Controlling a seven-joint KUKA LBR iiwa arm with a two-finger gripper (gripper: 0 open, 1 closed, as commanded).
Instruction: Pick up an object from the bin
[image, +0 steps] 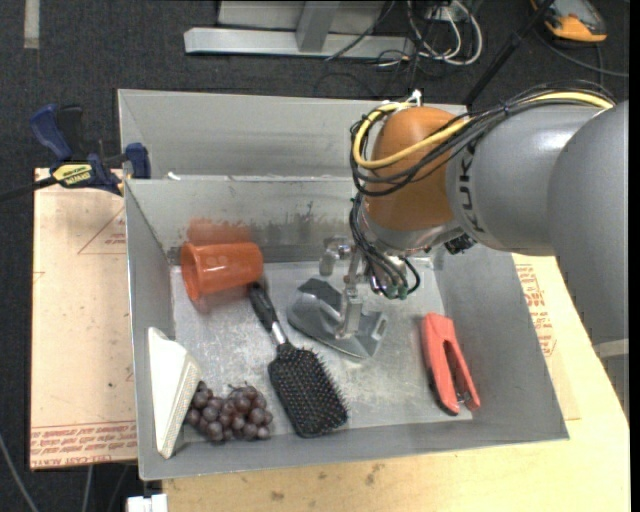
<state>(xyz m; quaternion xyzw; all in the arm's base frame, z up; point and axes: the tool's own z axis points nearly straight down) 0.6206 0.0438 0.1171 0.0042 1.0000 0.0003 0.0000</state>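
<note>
Dark floor behind, pale wooden surface (420, 482) under grey metal bin (240, 205). Arm (530, 170) in from 3 o'clock, its orange wrist cover above bin centre. Jaws are low at bin centre, on or just over a grey rounded lump (318, 310); what kind of thing it is isn't clear. Jaw opening: cannot tell, wrist and cables hide it.

Around the lump:
- black hairbrush (300, 385) just beside it at 7 o'clock, bristle head toward 6
- orange cup (222, 268) on its side at 10
- purple grapes (230, 412) at 7
- white wedge (172, 385) against the wall at 8
- red clip-like tool (448, 362) at 4, well apart

Judgement: the step in hand looks like grasping the grey lump. To do it well, centre the jaws across its narrower part, get low enough to catch it without pressing into the bin floor, and stay clear of the brush handle. Then close firmly, lift straight up and check the lump comes along.
</note>
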